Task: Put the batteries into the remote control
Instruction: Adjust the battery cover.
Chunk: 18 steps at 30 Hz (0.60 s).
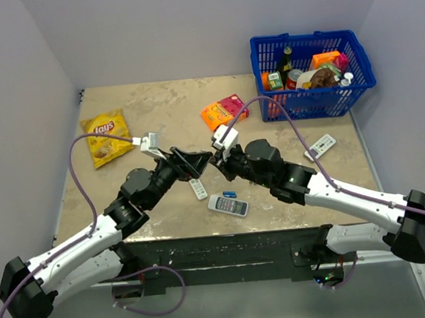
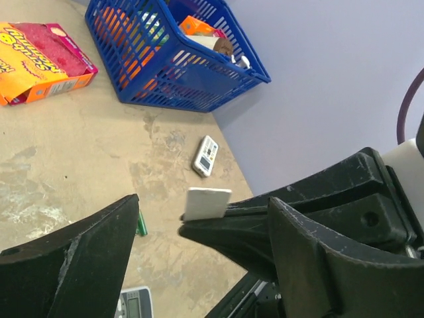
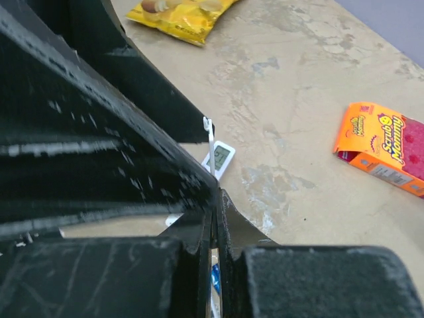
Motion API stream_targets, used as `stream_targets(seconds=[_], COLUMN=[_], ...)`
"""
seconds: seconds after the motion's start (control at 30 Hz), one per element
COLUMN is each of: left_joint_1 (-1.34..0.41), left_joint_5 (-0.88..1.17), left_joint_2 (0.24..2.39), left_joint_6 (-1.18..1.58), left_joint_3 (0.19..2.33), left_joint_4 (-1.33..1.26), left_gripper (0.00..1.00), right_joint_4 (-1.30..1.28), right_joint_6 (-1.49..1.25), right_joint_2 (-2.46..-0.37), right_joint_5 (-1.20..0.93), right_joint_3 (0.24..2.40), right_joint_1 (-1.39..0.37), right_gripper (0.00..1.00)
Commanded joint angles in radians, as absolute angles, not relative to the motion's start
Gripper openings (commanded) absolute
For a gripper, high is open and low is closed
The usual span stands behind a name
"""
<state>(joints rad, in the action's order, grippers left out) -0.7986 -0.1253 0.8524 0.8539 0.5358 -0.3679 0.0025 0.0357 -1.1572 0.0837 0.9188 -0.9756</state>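
Fingers (image 3: 311, 278) of right gripper (image 3: 215, 199) hide most of white strip (image 2: 207, 203).

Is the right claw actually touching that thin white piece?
Touching. The right wrist view shows the right gripper shut on the white piece, seen edge-on between its jaws.

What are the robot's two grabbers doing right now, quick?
Left gripper: open, holding nothing.
Right gripper: closed, pinching a thin white piece.

White remote control (image 2: 207, 203), blue basket (image 1: 327, 103), yellow chip bag (image 1: 106, 137), orange-and-pink box (image 1: 224, 111), mottled beige table (image 1: 163, 107).
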Motion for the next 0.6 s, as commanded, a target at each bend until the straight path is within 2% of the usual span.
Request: stream_targets(seconds=[0.0, 0.13, 0.3, 0.57], left_joint_1=[-0.877, -0.905, -0.92, -0.922], left_joint_5=[-0.304, -0.397, -0.402, -0.434], left_joint_2=[0.914, 0.974, 1.028, 1.054], left_joint_6=[0.819, 0.79, 0.807, 0.969], left_joint_3=[0.637, 0.678, 0.704, 0.752], left_joint_4=[-0.368, -0.367, -0.344, -0.216], left_gripper=[0.8, 0.74, 0.68, 0.61], right_joint_4=[0.058, 0.069, 0.058, 0.139], right_joint_6=[0.06, 0.067, 0.08, 0.169], right_joint_2=[-1.184, -1.193, -1.216, -1.218], right_joint_5=[0.25, 0.279, 0.35, 0.402], right_joint_3=[0.922, 0.919, 0.927, 0.871], right_joint_1=[-1.002, -1.012, -1.022, -1.049], right_gripper=[0.0, 0.0, 0.0, 0.0])
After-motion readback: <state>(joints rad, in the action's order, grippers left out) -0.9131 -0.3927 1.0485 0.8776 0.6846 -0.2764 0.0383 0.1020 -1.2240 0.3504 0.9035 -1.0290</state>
